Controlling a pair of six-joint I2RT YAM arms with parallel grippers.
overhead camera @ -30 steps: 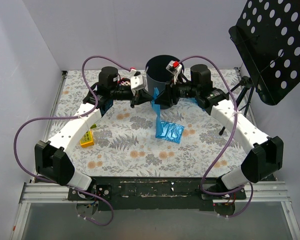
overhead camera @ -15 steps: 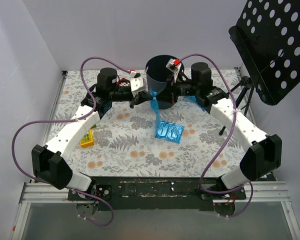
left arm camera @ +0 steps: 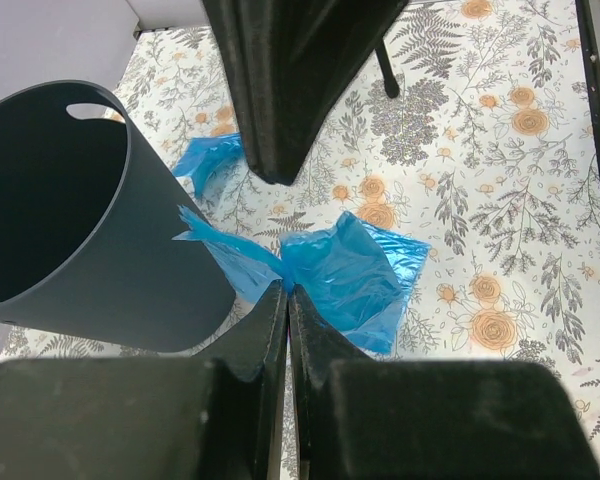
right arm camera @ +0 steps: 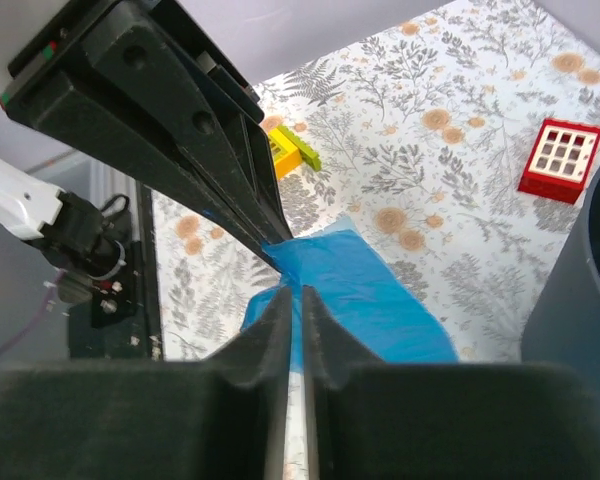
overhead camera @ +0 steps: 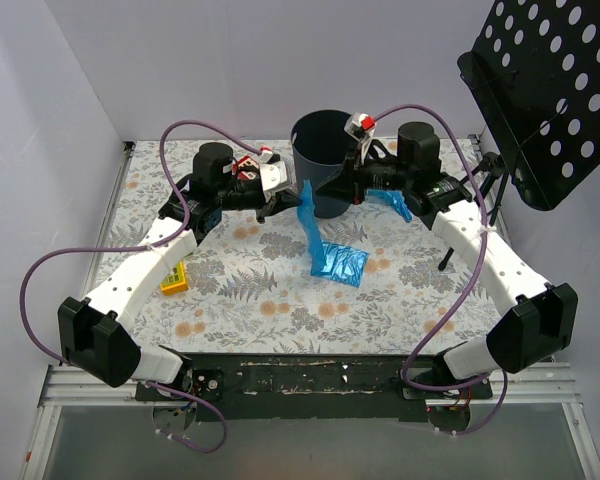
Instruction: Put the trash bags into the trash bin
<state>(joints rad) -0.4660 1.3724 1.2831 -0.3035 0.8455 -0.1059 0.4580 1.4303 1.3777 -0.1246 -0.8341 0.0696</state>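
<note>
One blue trash bag hangs as a stretched strip beside the dark trash bin, its lower part lying crumpled on the floral table. My left gripper is shut on its gathered upper end, just left of the bin. From the right, my right gripper is shut beside that same bag, its tips almost meeting the left fingers. A second trash bag lies on the table by the bin's right side, also seen as a blue fold in the left wrist view.
A black perforated music stand overhangs the back right corner, its legs by the right arm. A yellow block lies at the left by the left arm. A red-and-white tile lies on the cloth near the bin.
My right gripper, open a second ago, has shut beside the bag's upper end next to the left gripper. The right wrist rose slightly; the bag strip stays stretched by the bin.
</note>
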